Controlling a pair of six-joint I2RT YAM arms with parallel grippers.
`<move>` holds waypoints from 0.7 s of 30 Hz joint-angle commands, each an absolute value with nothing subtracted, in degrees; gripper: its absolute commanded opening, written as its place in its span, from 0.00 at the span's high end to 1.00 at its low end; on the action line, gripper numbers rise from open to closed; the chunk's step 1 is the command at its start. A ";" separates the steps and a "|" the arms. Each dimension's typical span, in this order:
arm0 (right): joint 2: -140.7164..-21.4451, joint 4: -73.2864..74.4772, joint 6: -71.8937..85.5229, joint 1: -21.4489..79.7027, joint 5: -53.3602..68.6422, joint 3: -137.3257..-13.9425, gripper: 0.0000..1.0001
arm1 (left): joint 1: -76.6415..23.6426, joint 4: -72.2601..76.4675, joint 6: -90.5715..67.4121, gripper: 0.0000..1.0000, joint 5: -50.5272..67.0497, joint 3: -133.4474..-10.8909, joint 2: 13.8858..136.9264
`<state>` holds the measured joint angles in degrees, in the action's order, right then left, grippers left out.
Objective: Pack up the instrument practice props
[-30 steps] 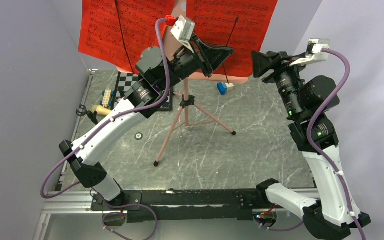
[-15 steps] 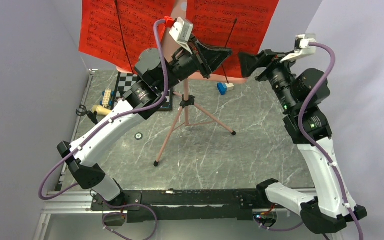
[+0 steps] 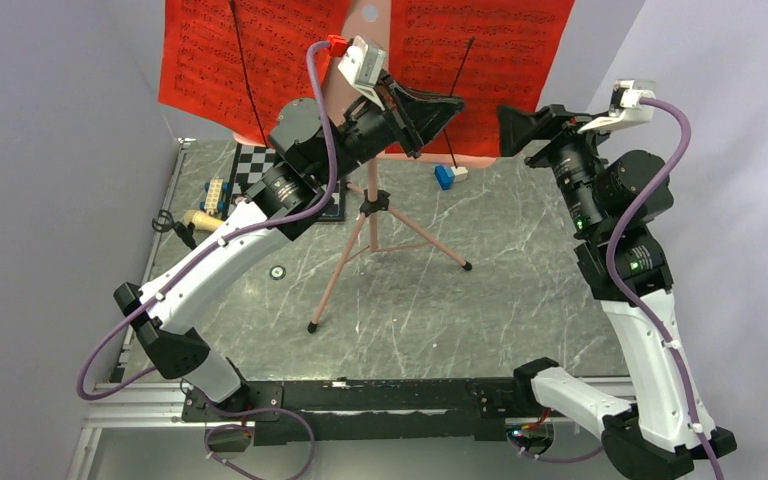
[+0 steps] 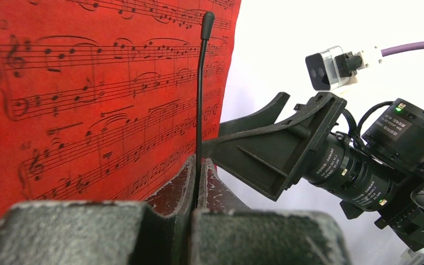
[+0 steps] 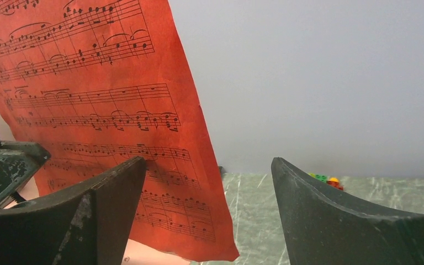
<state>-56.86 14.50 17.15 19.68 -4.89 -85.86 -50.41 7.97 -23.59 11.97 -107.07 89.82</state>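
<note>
right gripper [image 5: 208, 163] has swung back out from the pink music stand [image 3: 370, 20] since half a second ago, when it was poked in closer to the middle of the desk. the right-hand red sheet [image 5: 105, 99] has slid outward along the stand too, so more bare pink shows between the two pages.

starting at the fingers: our right fingers [image 5: 110, 199] are spread wide with nothing in them, and the sheet's outer edge hangs just at the inner one. whether it touches, we can't tell. our left fingers [image 4: 171, 187] are pinched tight on the thin black page-holder wire [image 4: 200, 99] that stands up in front of that same sheet, so the left gripper [image 3: 438, 108] is parked at the stand's desk, roughly centre.

further out, the left-hand red sheet [image 3: 240, 60] sits on the other half of the stand. the microphone [image 3: 202, 217] lies on the table [image 3: 460, 320] well off to the stand's left. the chessboard [image 3: 260, 165] is just left of the stand's pole, and a blue brick [image 3: 444, 177] is just right of it.

progress-wise, we'd say barely started: both sheets are on the stand, the stand is up on its tripod, and the mic is untouched. everything still needs packing.
</note>
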 commanded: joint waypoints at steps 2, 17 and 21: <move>-54.87 14.28 16.96 19.02 -10.47 -84.47 0.14 | -51.33 9.15 -24.17 1.00 14.53 -106.84 87.01; -53.97 8.17 17.81 18.57 -0.84 -84.31 0.15 | -51.37 9.61 -24.52 1.00 14.81 -105.41 86.49; -53.87 8.37 17.67 18.37 -0.86 -84.46 0.28 | -51.38 9.71 -24.50 1.00 14.85 -105.06 86.40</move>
